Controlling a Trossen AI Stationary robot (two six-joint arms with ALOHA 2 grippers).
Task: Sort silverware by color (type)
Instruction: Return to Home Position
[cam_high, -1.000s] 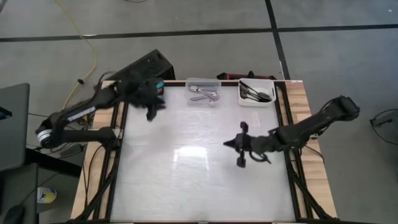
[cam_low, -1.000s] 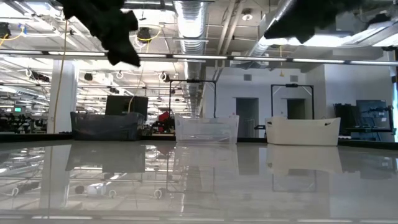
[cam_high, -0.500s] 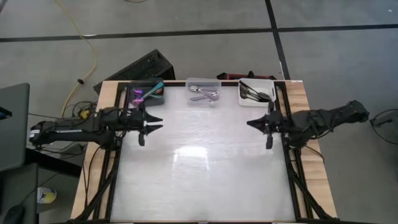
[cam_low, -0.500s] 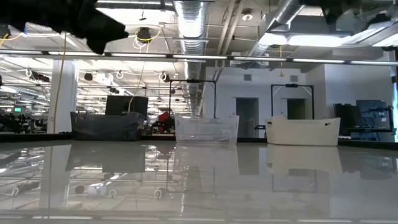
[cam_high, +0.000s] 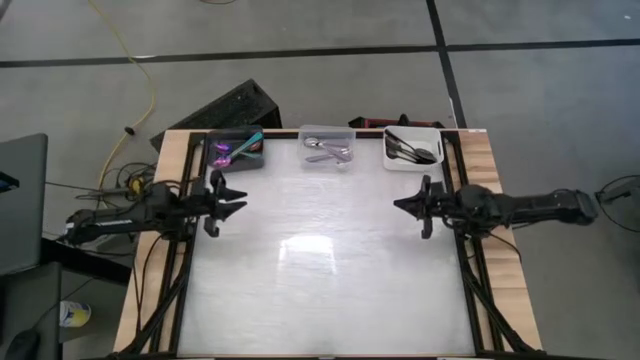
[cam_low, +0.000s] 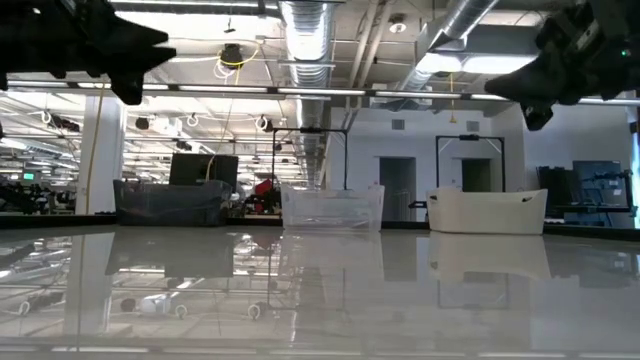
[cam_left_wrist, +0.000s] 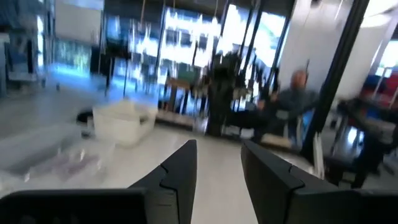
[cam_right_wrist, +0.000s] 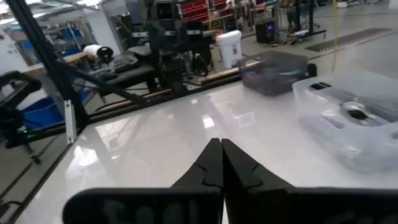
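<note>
The spoons lie sorted in three bins at the table's far edge. Purple-blue and teal ones (cam_high: 235, 150) are in the dark grey bin (cam_high: 252, 160). Silver ones (cam_high: 328, 151) are in the clear bin (cam_high: 327, 131). Dark ones (cam_high: 410, 151) are in the white bin (cam_high: 432, 135). My left gripper (cam_high: 238, 199) (cam_left_wrist: 217, 155) hovers open at the table's left edge and holds nothing. At the right edge my right gripper (cam_high: 400, 204) (cam_right_wrist: 221, 146) hovers shut, holding nothing. Both point level toward the table's middle.
In the low view the dark grey bin (cam_low: 170, 202), clear bin (cam_low: 332, 208) and white bin (cam_low: 487, 211) stand in a row on the glossy white table top (cam_high: 320, 260). Both grippers hang high above it (cam_low: 125, 60) (cam_low: 525, 85). A person (cam_left_wrist: 292, 102) sits beyond the table's right side.
My left gripper has drawn back from over the dark grey bin toward the table's near-left, ending level at the left edge. The right gripper has pulled away from the table's middle toward the right edge and a little toward the far edge. The spoons and bins have stayed put.
</note>
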